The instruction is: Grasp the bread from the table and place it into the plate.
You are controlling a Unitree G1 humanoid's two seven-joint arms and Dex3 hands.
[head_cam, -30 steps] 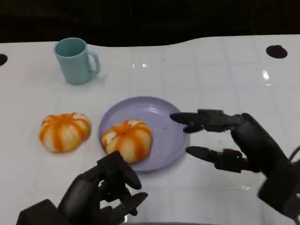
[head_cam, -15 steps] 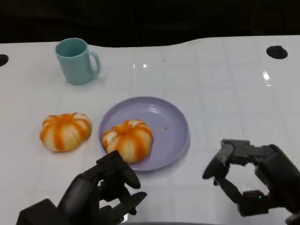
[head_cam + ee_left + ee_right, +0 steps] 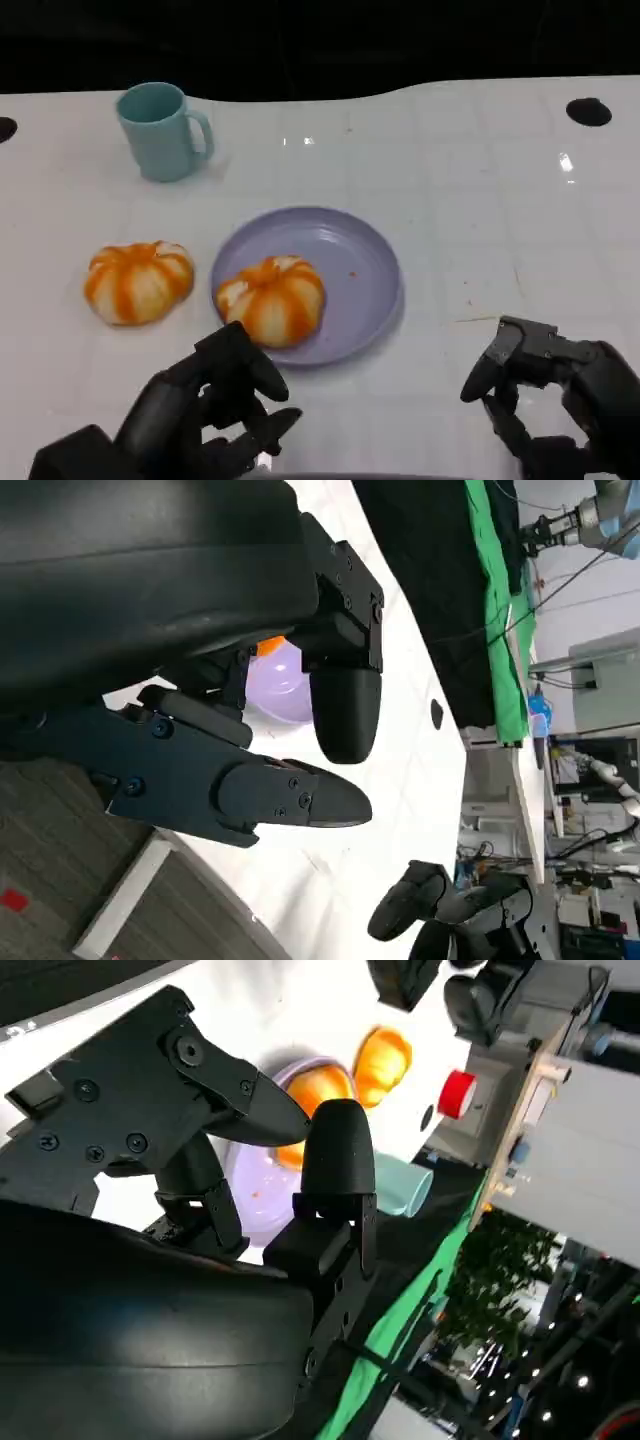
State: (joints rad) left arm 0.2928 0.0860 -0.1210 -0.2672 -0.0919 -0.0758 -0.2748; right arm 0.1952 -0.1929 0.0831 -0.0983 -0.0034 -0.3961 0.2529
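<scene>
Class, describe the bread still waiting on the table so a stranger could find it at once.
Start at the purple plate in the middle of the white table. An orange-striped bun lies on bare table just left of it, nearer than the mug. Its twin sits inside the plate.

A: What is sitting on the white tabletop [image 3: 480, 180]?
B: A teal mug [image 3: 160, 130] is standing toward the far left corner. A purple plate [image 3: 360, 270] is lying midway, nearer the front edge.
A: And the bread?
B: One orange-striped bread [image 3: 138, 281] is resting directly on the tabletop, just left of the plate.
</scene>
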